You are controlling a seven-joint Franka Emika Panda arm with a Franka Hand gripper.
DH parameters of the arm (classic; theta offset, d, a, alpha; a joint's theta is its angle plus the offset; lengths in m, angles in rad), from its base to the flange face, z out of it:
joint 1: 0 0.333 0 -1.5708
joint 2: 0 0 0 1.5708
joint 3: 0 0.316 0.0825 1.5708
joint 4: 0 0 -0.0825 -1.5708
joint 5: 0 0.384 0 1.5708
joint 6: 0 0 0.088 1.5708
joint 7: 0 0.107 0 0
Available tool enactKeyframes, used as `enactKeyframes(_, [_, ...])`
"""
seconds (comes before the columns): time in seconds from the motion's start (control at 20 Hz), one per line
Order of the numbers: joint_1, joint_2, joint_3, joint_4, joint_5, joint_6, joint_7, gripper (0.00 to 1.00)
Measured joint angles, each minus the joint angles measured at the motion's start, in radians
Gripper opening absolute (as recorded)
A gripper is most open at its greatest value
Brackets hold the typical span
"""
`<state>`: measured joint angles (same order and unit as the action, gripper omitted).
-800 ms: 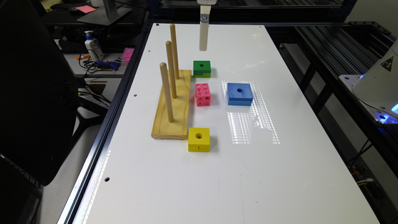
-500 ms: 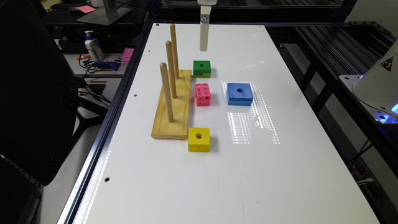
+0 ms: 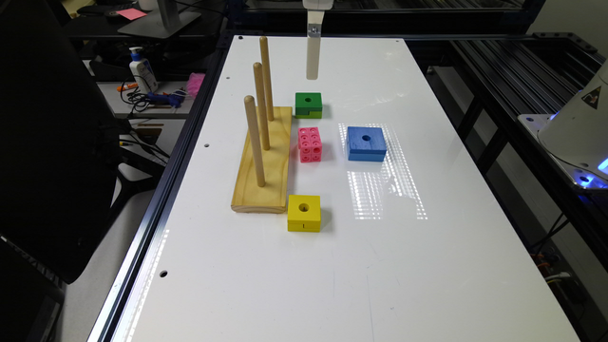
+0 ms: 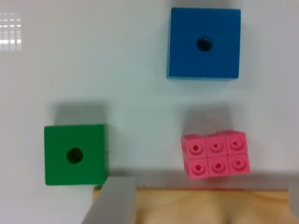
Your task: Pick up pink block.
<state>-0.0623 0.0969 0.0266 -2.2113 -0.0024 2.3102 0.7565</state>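
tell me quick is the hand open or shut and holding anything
Hand: open, holding nothing; it hangs above the table, with the small bright pink plastic block lying apart on the white tabletop.

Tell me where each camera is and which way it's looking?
Exterior view: off the arm, above one end of the white table, looking down its length at the peg board, blocks and hanging gripper.
Wrist view: on the wrist, looking straight down; a grey finger shows.
Shared: pink block, green block, blue block.
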Motion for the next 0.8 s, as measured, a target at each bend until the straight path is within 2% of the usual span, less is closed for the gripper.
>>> enactKeyframes(0.5, [0.0, -0.046, 0.006, -0.055, 0.0004, 0.0, 0.001, 1.0])
enactKeyframes(0.65, [0.001, -0.05, 0.025, -0.057, 0.0014, 0.0, 0.012, 1.0])
enactKeyframes(0.8, [0.001, -0.05, 0.055, -0.057, 0.0015, 0.002, 0.037, 1.0])
